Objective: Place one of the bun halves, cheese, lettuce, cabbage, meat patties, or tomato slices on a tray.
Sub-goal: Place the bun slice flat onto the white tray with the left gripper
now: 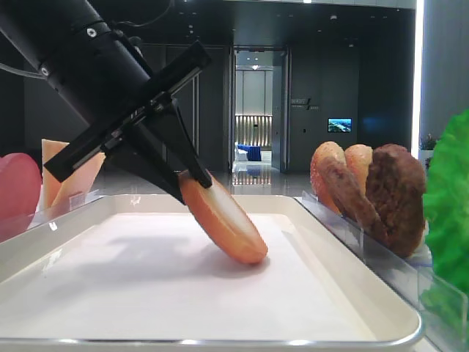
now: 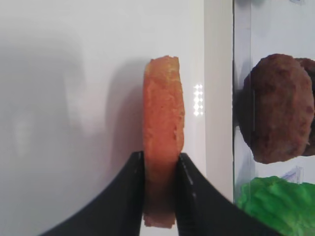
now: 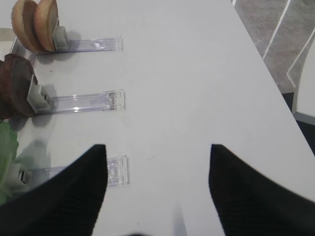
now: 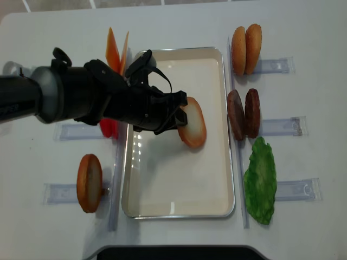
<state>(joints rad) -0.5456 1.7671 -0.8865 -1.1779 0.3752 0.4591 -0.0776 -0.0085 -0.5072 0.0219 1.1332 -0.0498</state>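
My left gripper (image 2: pixel 160 196) pinches one bun half (image 2: pixel 164 132) by its rim, jaws narrowly apart around it. The bun tilts below my fingertips, its lower edge touching the tray (image 1: pixel 146 293), so releasing should lay it flat.

Bright, even overhead light; soft shadows on tray (image 4: pixel 217 179); glare dots along tray rim; blurred right fingers (image 3: pixel 64 196) close up.
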